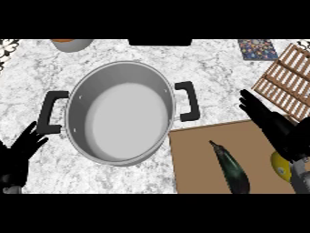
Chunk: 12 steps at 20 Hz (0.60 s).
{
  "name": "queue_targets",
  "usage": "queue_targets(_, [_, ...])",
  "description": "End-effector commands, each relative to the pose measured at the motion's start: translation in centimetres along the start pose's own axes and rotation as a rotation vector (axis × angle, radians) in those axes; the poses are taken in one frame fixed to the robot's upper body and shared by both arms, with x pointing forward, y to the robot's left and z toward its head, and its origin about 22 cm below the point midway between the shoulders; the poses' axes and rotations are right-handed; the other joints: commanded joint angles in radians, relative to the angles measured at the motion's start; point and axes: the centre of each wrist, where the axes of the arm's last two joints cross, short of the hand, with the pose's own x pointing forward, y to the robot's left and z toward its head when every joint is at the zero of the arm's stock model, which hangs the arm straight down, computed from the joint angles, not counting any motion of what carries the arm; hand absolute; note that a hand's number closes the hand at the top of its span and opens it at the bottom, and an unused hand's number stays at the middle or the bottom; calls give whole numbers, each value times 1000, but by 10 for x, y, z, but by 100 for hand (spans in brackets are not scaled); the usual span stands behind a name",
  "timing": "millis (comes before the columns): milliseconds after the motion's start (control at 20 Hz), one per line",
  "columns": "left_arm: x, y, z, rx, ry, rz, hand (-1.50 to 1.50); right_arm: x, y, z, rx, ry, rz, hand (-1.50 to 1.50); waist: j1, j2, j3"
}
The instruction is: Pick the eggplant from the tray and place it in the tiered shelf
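Dark purple, long and slim, the eggplant [230, 167] lies on the flat brown wooden tray [192, 159] at the near right of the marble counter [30, 77], its green stem pointing to the far side. It is not lifted and no hand touches it, so I judge that the task is only at its beginning — the pick is not yet done, and the placing is also left.

The right hand [281, 129] hovers over the right part of the tray, its black fingers straight and spread apart, holding nothing. It is near the eggplant but apart from it, a little to the right and farther. Just under this hand a yellow rounded thing [281, 164] shows partly; I cannot tell what it is.

The tiered shelf of brown wooden slats [298, 77] stands at the far right, beyond the tray — this is where the eggplant must go.

In the middle of the counter sits a large round steel pot with two black handles [123, 113]. The left hand [13, 152] rests at the near left edge, fingers up and relaxed, well apart from the tray.
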Motion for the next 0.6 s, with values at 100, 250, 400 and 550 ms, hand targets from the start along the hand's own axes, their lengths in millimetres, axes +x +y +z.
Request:
queue_targets(100, [37,21,1,-120,-139,-67,0,25,61,-37,-105,-70,27,150,6,8,-5])
queue_targets(250, [48,14,-4,-218,-250,-135,0,45,99,-56,-212,-119,83,150,10,9,-7])
queue_targets(400, [37,10,-2,-197,-169,-91,0,-4,9,-19,-620,91,473,150,-66,-10,-18])
queue_targets(550, [30,6,3,-261,-183,-84,0,-14,101,-22,-635,39,401,-150,-24,1,-9])
